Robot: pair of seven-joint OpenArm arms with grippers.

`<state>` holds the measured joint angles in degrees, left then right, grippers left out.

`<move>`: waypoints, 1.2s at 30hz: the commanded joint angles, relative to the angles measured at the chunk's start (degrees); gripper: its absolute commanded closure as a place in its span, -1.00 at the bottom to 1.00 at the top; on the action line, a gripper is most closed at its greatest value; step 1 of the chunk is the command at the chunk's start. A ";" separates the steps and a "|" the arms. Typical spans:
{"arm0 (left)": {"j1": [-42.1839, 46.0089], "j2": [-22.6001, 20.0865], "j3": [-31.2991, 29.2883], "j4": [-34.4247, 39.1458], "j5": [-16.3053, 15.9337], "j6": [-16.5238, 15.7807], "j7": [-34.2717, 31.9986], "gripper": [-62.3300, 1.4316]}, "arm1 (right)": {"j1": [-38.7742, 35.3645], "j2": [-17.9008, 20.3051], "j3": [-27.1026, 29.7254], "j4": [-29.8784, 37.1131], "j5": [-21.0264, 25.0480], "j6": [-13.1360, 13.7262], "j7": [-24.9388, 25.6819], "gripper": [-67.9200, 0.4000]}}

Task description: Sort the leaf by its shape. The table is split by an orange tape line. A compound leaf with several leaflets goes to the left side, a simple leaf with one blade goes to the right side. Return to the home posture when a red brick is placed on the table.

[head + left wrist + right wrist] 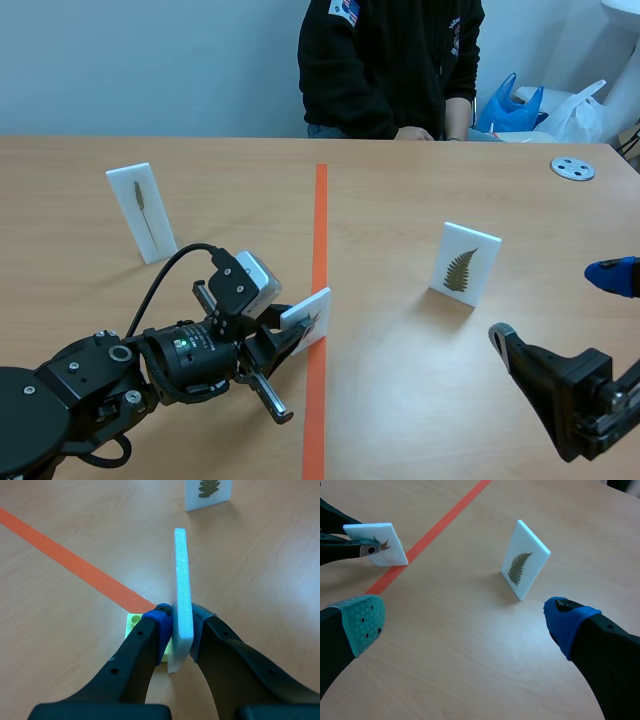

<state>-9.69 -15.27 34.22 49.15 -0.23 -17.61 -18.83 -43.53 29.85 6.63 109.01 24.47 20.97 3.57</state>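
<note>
Three white cards stand on the table [420,200], read here from left to right. The far-left card [143,212] bears a narrow leaf and stands well apart from both arms. Next, the left gripper [292,335] is clamped on the middle card [308,316], its two fingers pressing the card's flat faces low down, just beside a small green brick [132,620] at its foot (the card's base, we judge). From the left wrist we see this card edge-on and upright, its thin edge running straight ahead from the jaws. It sits right at the orange tape line [320,220], so the coming move turns on which way it is carried off that line. Its leaf is mostly hidden by a finger, and we cannot tell the shape. Right of the line, the fern card [465,264] stands alone, its many-leaflet frond facing the right arm, which is the nearer one. The right gripper [465,617] hangs short of it, fingers spread wide and holding nothing.
</note>
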 commanded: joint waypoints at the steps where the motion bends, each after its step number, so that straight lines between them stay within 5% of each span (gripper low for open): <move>1: -0.44 0.02 -0.17 2.51 -1.20 -0.37 0.04 0.83 | 0.68 -0.04 0.33 1.07 0.20 -0.02 0.87 -0.95; 10: 5.64 -3.06 -2.05 21.44 -9.99 -1.77 13.90 0.83 | 0.68 -0.04 0.33 1.07 0.20 -0.02 0.87 -0.95; 19: 15.87 -4.00 -11.98 40.33 -17.27 -1.55 26.27 0.83 | 0.68 -0.04 0.33 1.07 0.20 -0.02 0.87 -0.95; 29: 27.17 -4.00 -25.00 53.33 -21.29 -1.51 31.45 0.83 | 0.68 -0.02 0.33 1.07 0.20 -0.02 0.85 -0.95; 36: 30.32 -4.00 -32.65 55.39 -21.88 0.42 31.76 0.83 | 0.68 -0.02 0.33 1.07 0.20 -0.02 0.85 -0.95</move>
<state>21.43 -19.38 1.76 104.40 -21.71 -17.78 13.72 -43.53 29.85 6.63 109.01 24.47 20.97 3.57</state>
